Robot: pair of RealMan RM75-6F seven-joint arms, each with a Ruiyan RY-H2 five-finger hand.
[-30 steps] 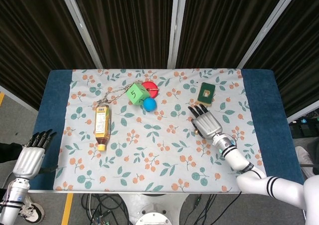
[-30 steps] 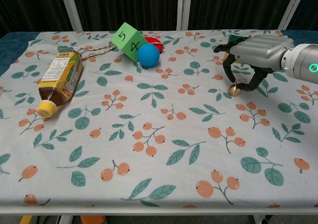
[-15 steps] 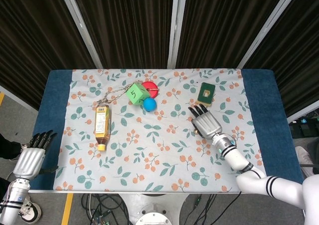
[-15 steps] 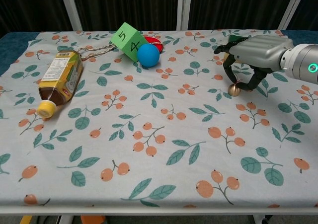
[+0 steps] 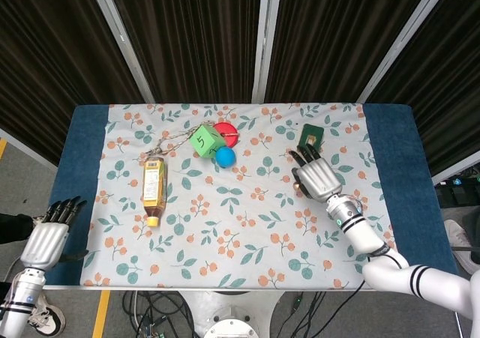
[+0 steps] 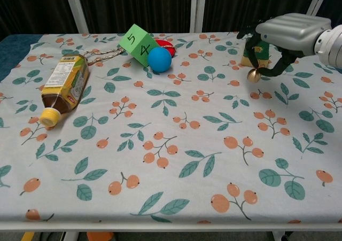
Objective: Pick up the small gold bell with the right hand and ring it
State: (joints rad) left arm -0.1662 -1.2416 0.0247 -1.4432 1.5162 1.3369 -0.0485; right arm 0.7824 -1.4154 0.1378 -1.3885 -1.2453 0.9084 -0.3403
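The small gold bell [image 6: 253, 75] hangs clear of the flowered cloth, pinched between the thumb and fingers of my right hand [image 6: 283, 39]. In the head view the right hand [image 5: 315, 176] hovers over the table's right middle with the bell just visible by its thumb. My left hand [image 5: 49, 229] hangs off the table's front left corner with its fingers straight and apart, holding nothing.
A thick green and yellow block lies just beyond the right hand. A green numbered cube [image 5: 205, 140], a blue ball [image 5: 224, 157] and a red disc [image 5: 227, 134] cluster at the back middle. A tea bottle [image 5: 154, 186] lies on its side at left, with a chain [image 5: 168, 145] nearby.
The right hand closed on the bell and lifted it off the cloth, moving up and slightly toward the back. The left hand stayed where it was.
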